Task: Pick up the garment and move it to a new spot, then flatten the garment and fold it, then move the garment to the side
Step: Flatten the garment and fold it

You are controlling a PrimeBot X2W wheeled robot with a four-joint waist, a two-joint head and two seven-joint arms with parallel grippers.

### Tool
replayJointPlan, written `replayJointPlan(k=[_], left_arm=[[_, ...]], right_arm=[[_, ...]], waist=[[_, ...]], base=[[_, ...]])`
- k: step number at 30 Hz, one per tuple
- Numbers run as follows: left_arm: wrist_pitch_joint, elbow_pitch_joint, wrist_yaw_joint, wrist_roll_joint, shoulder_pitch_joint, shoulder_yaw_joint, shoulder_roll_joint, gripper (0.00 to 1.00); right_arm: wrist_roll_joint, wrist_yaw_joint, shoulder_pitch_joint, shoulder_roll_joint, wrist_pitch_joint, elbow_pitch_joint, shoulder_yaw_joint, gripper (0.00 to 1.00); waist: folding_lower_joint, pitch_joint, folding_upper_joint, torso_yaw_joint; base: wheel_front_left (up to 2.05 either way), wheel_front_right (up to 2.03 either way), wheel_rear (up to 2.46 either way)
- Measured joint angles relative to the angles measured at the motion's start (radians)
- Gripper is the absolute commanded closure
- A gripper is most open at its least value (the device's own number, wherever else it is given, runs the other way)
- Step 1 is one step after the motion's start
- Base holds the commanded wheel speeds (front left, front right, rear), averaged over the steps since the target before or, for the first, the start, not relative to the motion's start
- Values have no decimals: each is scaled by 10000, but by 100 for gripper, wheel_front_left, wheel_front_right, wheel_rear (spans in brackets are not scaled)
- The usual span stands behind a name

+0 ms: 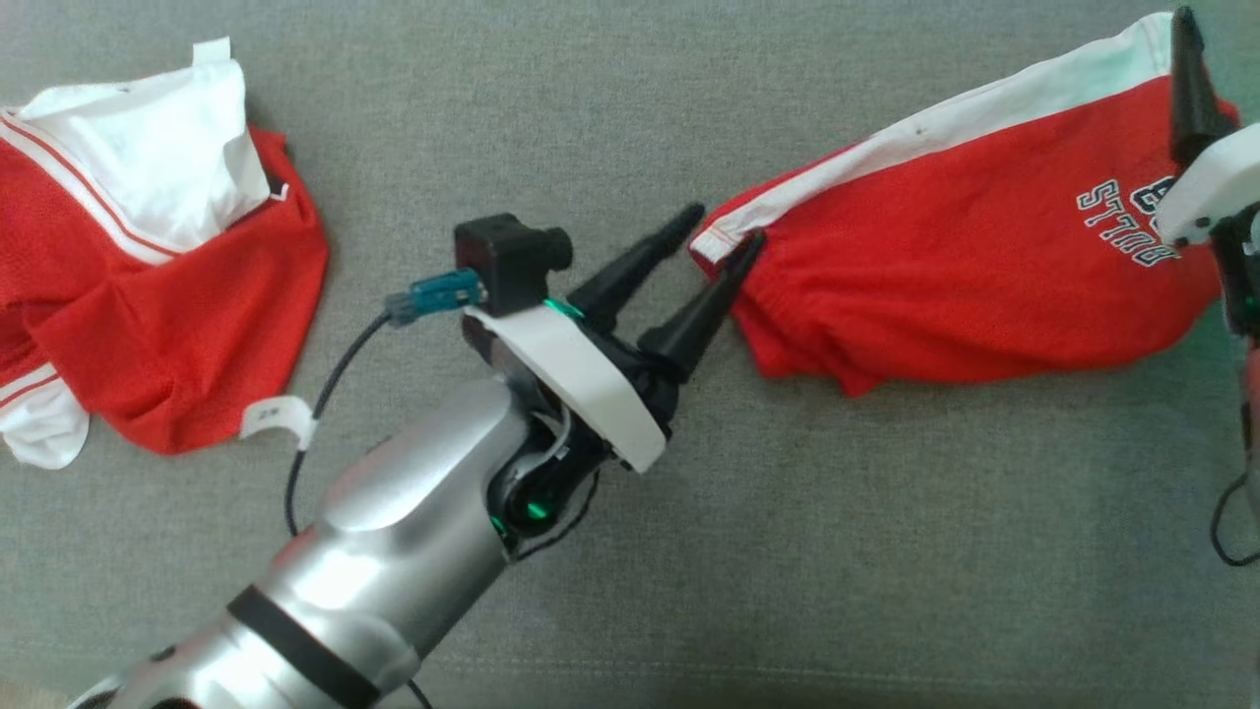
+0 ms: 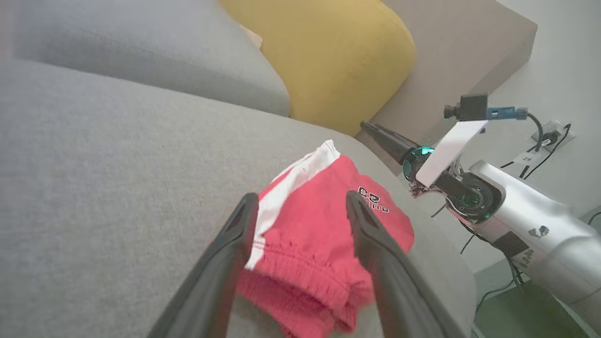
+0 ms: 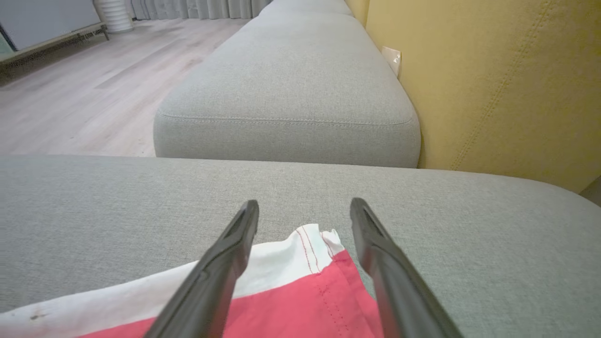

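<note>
Head view showed a pair of red shorts [image 1: 965,246] lying on the grey sofa seat [image 1: 591,551], toward the right side. They had a white stripe along the upper edge and dark letters near the right end. The left gripper [image 1: 725,225] stood at the elastic waistband end of the shorts, with its two dark fingers spread wide. The lower fingertip touched the corner of the waistband, and the upper one was just beside the white stripe, over the bare seat. In the left wrist view the waistband lay between the two fingers, and they did not pinch it. The right gripper [image 3: 304,205] was at the opposite end, at the leg hem. In the right wrist view its fingers were also wide apart, and the white corner of the hem lay on the seat between them, not gripped. A second red and white garment [image 1: 167,295] lay crumpled at the far left, well apart from the shorts. A yellow cushion [image 2: 328,56] stood behind the seat.
</note>
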Motion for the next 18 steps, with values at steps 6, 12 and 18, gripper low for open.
replayJointPlan(k=[6, 12, 18], left_arm=[[0, -545, -2, 2069, 960, 1476, 27, 0], [0, -1496, 0, 4508, 2847, 3607, -211, 0], [-2, -2665, -2, 5944, 4501, 4947, -725, 0]], right_arm=[[487, 0, 234, -522, 29, 825, -31, 0], [665, 0, 356, -917, 159, 2025, -286, 0], [1026, 0, 344, -1212, 640, 3120, -554, 0]], waist=[[-1, -306, 0, 12], [-1, -390, 0, 390], [-1, -405, 0, 873]], base=[[0, 0, 0], [0, 0, 0], [0, 0, 0]])
